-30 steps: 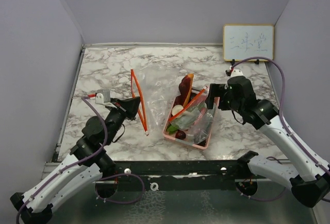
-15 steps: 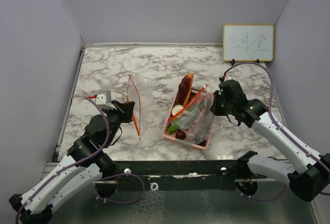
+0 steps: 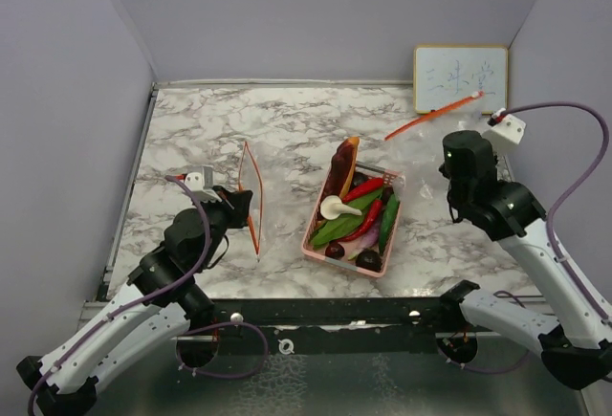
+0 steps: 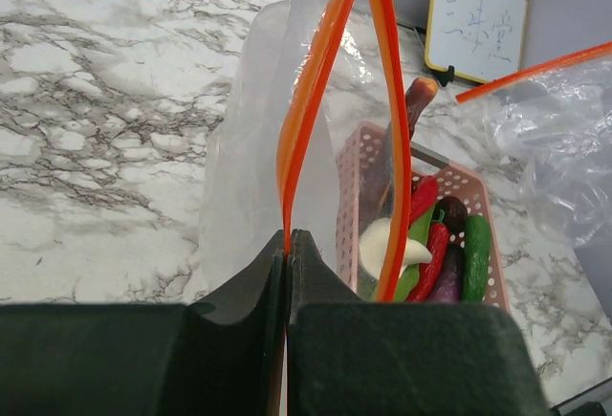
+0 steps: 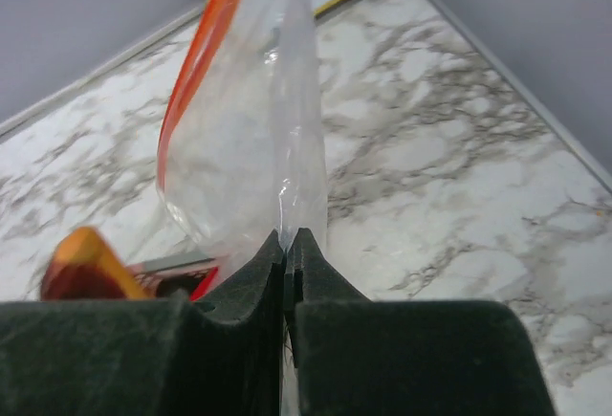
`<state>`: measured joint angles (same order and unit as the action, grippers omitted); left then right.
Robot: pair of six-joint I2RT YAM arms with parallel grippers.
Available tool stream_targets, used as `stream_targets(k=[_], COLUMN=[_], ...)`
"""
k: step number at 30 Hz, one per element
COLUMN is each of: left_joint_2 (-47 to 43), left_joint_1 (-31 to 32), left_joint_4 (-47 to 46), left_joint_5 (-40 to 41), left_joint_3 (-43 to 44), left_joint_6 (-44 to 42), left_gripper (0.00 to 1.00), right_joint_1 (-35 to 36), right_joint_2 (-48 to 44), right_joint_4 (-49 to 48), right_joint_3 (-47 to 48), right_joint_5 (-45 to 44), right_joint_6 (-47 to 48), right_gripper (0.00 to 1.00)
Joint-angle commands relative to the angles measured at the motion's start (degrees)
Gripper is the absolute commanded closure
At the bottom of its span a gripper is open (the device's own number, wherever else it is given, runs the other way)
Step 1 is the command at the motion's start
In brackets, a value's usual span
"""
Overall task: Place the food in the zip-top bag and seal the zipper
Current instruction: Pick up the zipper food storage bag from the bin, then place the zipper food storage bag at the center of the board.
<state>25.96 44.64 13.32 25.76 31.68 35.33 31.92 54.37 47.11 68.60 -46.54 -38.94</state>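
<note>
Looking like robotics lab test cell, not home. Plain grey walls (image 3: 325, 14) boxing in marble-pattern tabletop (image 3: 287, 120). Left arm (image 3: 124, 316) and right arm (image 3: 540, 244) sitting bolted to black rail (image 3: 335, 313) at near edge, purple cables (image 3: 564, 104) looping off them. Small whiteboard (image 3: 460, 78) with handwriting leaning in back right corner.

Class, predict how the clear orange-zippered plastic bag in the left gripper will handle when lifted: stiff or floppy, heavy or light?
Probably floppy: the clear plastic bag wrinkles and bows above the left gripper. Likely light: it looks empty, held by one pinch.
</note>
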Motion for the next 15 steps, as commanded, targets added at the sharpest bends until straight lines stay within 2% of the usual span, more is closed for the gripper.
stream_targets(k=[1,7,9,10,11,13,14,15], left_joint_2=[0.3,0.3,0.2,0.2,0.3,0.9,1.4,1.9], left_joint_1=[0.0,0.0,0.1,0.0,0.0,0.1,0.1,0.0], left_joint_4=[2.8,4.6,4.4,4.3,4.2,4.3,4.6,4.8], left_joint_5=[-1.6,-2.0,-2.2,-2.3,-2.3,-2.4,-2.3,-2.3], left_joint_3=[3.5,4.1,3.7,3.6,3.4,3.5,3.6,3.7], left_joint_6=[-1.1,-1.5,-1.4,-1.4,-1.3,-1.3,-1.3,-1.3], left_gripper=[1.00,1.00,1.00,1.00,1.00,1.00,1.00,1.00], right_joint_1=[-1.7,-5.1,-5.6,-5.6,-5.6,-5.6,-5.6,-5.6], right_joint_2=[3.6,6.6,8.1,8.8,9.6,11.0,11.6,12.0], right_joint_4=[8.9,10.9,10.2,10.1,9.9,9.6,10.0,10.7], right_joint_3=[-4.9,-14.8,-17.2,-17.9,-18.2,-17.5,-16.3,-15.0], right_joint_5=[-18.6,-14.2,-12.1,-10.9,-9.4,-7.9,-7.3,-6.8], right_joint_6=[-14.3,-21.8,-22.5,-22.8,-22.7,-20.7,-19.6,-18.6], right_gripper=[0.98,0.98,0.94,0.88,0.69,0.15,0.03,0.00])
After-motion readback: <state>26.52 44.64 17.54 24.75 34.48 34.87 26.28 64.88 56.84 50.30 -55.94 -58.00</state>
